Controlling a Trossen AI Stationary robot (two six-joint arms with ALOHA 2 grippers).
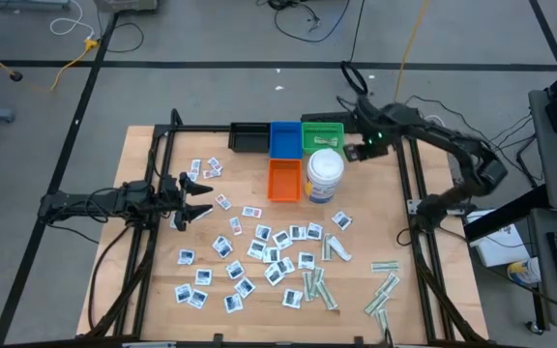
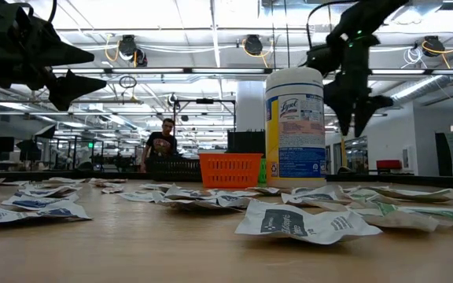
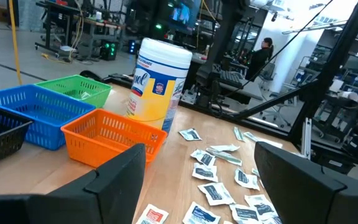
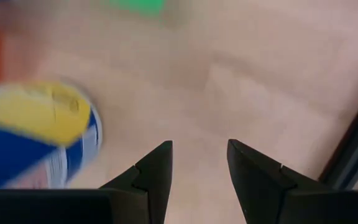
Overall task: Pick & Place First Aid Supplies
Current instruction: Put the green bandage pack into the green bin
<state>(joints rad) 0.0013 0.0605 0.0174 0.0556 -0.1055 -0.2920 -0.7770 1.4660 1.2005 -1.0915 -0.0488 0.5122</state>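
At twelve o'clock, the right gripper hovers beside the green basket, jaws apart, empty. Packets lie scattered toward six o'clock. Swinging back, it could topple the wipes canister. Left gripper waits at nine o'clock, jaws apart.

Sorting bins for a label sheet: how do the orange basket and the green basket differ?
The orange basket sits nearer the scattered packets, beside the wipes tub; the green basket sits behind that tub, in the far row next to the blue basket. The orange basket looks empty; the green basket holds something pale, too small to identify. Both are small, open-topped, rectangular mesh baskets.
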